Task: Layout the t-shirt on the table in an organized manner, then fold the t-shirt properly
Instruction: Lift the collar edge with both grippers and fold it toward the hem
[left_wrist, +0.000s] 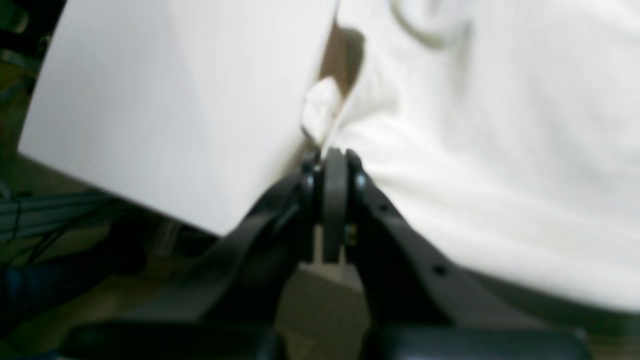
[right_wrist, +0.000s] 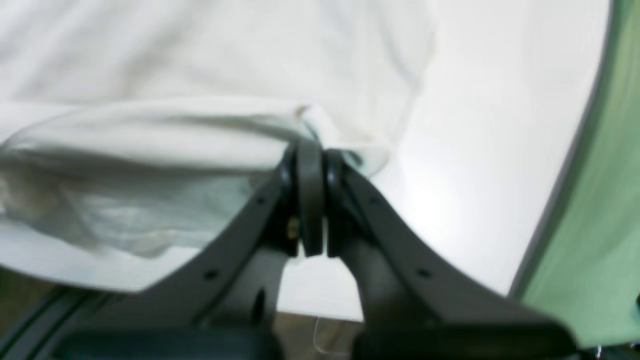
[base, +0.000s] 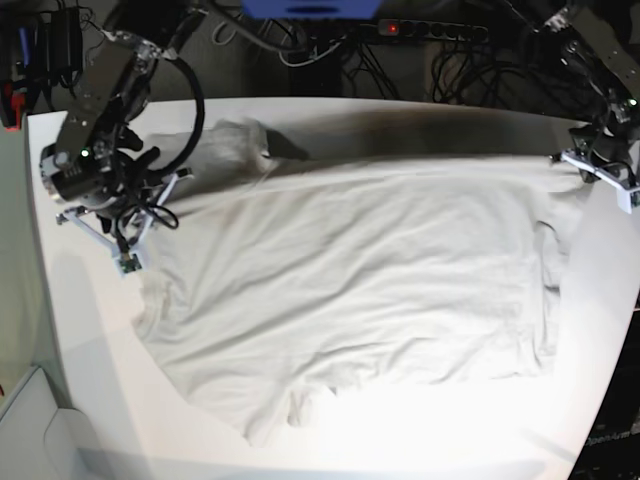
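We see the left gripper (left_wrist: 334, 155) fully closed at the centre of its wrist view, its jaws pinching a small bunched edge of the t-shirt (left_wrist: 490, 165), which fans out to the upper right of that frame. The right gripper (right_wrist: 312, 150) is likewise fully closed, clamping a folded hem of the cloth that runs off to the left of its wrist view.

In the base view, the left gripper (base: 590, 165) sits at the right edge and the right gripper (base: 150, 210) at the upper left, each holding one end of the garment's far edge. We judge that this two-point hold keeps that edge taut, so the shirt lies stretched and nearly flat.

The t-shirt (base: 350, 290) covers the middle of the table (base: 90, 370), with bare white surface visible along the lower left.
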